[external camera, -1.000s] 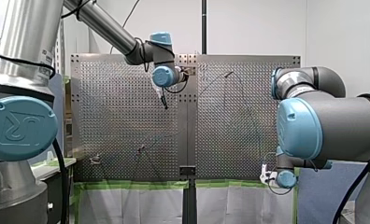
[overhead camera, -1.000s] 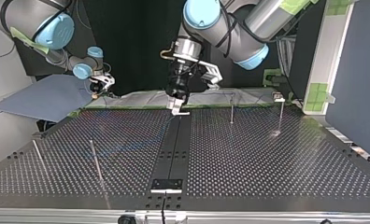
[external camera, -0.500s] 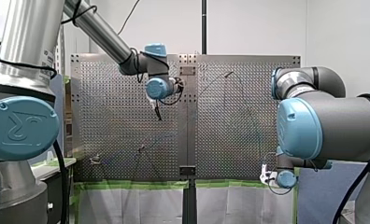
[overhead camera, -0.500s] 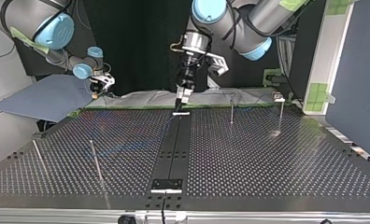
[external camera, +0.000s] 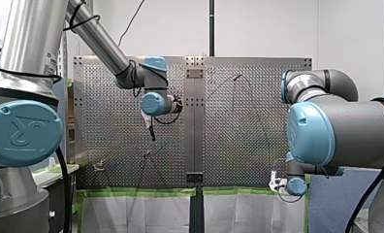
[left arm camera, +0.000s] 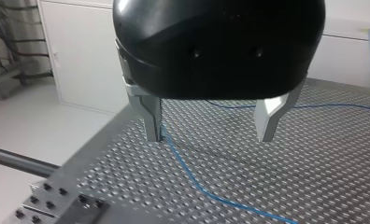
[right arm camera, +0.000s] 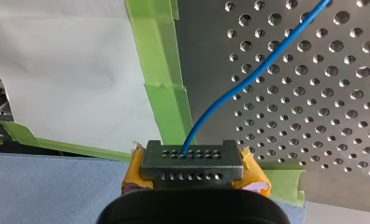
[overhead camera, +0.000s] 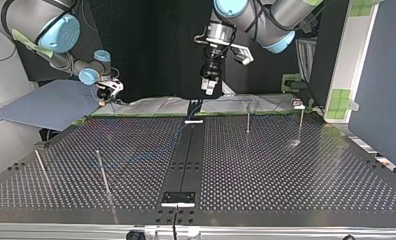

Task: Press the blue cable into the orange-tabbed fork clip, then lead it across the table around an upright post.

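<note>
Blue cable [left arm camera: 192, 179]: thin, light, floppy, lies slack across desk [left arm camera: 314, 163]. Right pincer [right arm camera: 192, 163] clamped on its end at desk edge. Left pincer [left arm camera: 209, 135] open, hovers over slack run. Best hold there; probably slippery.

Upright posts [overhead camera: 248, 121] stand well apart across the perforated table [overhead camera: 286, 180].
</note>
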Available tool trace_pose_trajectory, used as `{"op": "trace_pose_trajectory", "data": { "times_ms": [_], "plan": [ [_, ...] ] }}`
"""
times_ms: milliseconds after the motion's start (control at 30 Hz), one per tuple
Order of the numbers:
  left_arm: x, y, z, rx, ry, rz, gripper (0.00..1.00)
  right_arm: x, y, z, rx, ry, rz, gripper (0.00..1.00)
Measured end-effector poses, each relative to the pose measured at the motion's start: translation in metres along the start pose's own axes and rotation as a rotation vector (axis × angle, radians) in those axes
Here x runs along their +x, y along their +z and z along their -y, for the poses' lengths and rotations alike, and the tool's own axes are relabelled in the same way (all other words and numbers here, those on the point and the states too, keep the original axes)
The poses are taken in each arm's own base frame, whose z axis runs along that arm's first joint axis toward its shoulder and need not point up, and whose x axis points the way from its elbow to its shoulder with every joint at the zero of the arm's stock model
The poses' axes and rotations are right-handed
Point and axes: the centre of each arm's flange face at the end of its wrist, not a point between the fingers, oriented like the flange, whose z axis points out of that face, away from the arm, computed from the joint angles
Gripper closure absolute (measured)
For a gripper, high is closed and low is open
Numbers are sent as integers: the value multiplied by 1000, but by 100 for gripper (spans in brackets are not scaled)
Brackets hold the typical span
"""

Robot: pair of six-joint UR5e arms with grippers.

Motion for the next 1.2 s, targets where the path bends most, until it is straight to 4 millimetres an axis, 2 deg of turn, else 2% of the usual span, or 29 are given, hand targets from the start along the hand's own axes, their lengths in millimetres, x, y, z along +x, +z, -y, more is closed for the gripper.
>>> {"op": "trace_pose_trajectory", "data": {
  "times_ms": [533,900,1200],
  "plan": [
    [40,-45,-36,-38,70,-105,0,0,0,2,3,-1,-1,100],
    [59,-66,-56,-6,92,-128,0,0,0,3,5,-1,0,100],
    [87,-83,-81,-20,140,-175,0,0,-1,4,7,-1,1,100]
  ]
}}
